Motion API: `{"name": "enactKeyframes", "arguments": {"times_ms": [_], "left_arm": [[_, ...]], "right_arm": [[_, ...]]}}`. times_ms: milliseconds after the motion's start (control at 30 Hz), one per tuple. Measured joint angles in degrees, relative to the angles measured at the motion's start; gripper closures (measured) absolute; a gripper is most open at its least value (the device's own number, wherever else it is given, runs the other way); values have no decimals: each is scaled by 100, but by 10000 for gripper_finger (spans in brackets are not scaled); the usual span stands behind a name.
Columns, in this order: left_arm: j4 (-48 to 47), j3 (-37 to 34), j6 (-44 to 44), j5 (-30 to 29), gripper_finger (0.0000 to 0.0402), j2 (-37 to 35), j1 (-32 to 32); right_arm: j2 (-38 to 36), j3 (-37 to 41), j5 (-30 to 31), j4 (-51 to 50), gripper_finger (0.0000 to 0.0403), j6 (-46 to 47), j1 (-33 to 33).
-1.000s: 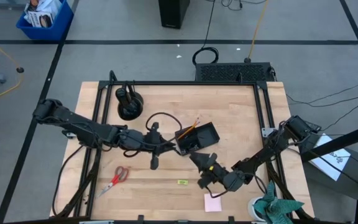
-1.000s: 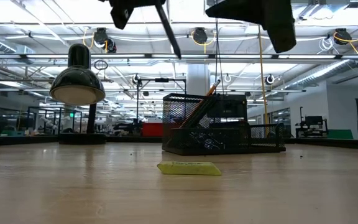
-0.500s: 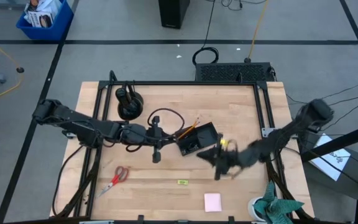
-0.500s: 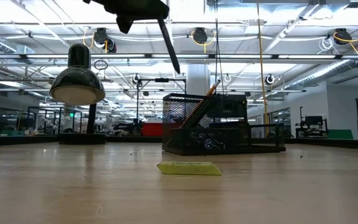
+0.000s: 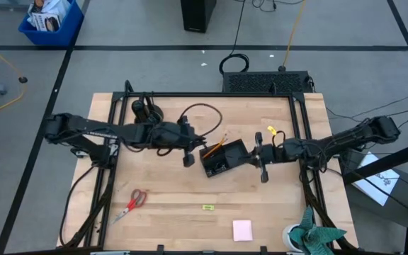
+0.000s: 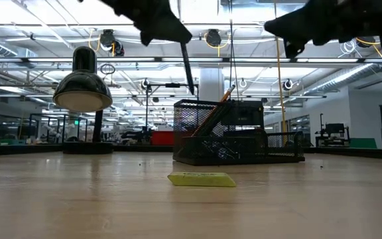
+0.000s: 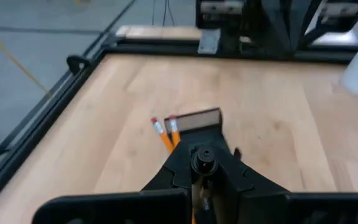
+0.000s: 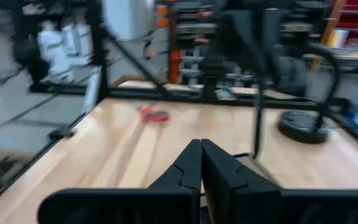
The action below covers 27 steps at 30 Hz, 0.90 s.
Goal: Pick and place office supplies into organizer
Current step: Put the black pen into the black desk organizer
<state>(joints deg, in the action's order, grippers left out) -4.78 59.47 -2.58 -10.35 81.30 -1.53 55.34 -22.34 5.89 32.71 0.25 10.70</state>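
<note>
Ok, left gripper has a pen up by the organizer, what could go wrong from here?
1. The black pen in the left gripper hangs tilted, seemingly just short of the organizer; released now, it may land on the table.
2. The orange pencils lean out on that side; the pen could knock them.
3. The shut right gripper hovers across the organizer; the arms might collide.

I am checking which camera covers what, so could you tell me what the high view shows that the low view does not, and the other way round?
Only the high view shows the red-handled scissors and the pink notepad lying on the table, plus the teal cloth at its edge. Only the low view shows the lamp's shade from the side and the room behind. Both show the organizer with the orange pencil leaning in it, the yellow-green tag, and the left gripper holding a black pen above the organizer.
</note>
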Motion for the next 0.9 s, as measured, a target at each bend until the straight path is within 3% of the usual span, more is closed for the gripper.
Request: {"name": "enactKeyframes", "arguments": {"times_ms": [267,367,533,900], "left_arm": [[-1949,1952,267,83,382,1327,36],[-2377,2413,249,142,382,1852,38],[-2661,2799,234,187,382,2419,70],[-2978,2808,-61,234,382,2988,423]], "right_arm": [[-86,31,-53,-348,402,63,-367],[-146,29,-386,-481,402,97,-491],[-199,26,-558,-560,402,253,-581],[-232,25,-605,-672,402,225,-592]]}}
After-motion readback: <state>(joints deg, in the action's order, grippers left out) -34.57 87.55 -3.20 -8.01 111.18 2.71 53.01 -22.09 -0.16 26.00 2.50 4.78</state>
